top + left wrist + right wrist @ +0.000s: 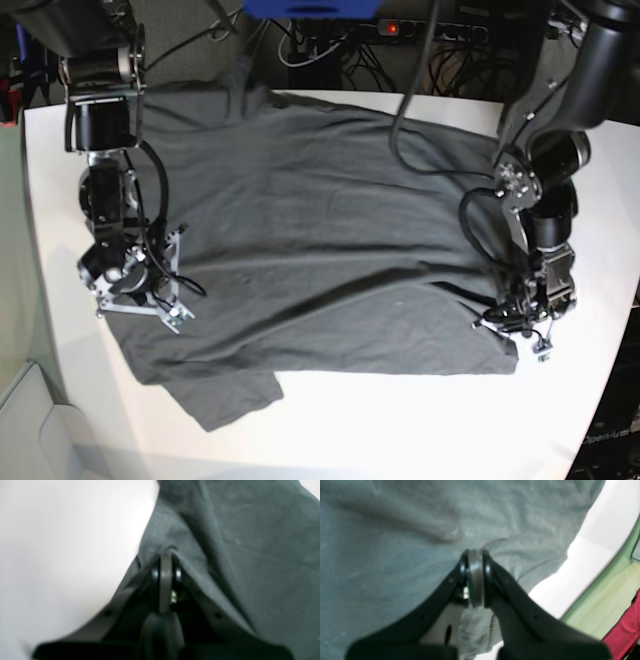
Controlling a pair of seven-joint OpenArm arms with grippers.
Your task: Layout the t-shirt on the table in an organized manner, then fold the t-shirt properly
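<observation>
White surface point(400, 420) seen in base view, cables and power strip point(420, 30) behind far edge. T-shirt point(320, 240) spread across surface, wrinkled, one sleeve point(235, 395) laid toward near edge. Right gripper point(135, 290) set on t-shirt's left edge, left gripper point(520, 315) on right edge.

Left wrist view: left gripper point(166, 556) closed, t-shirt point(237, 555) fold pinched at tips.

Right wrist view: right gripper point(475, 553) closed, t-shirt point(395, 555) edge clamped between tips; surface point(582, 565) beside t-shirt.
</observation>
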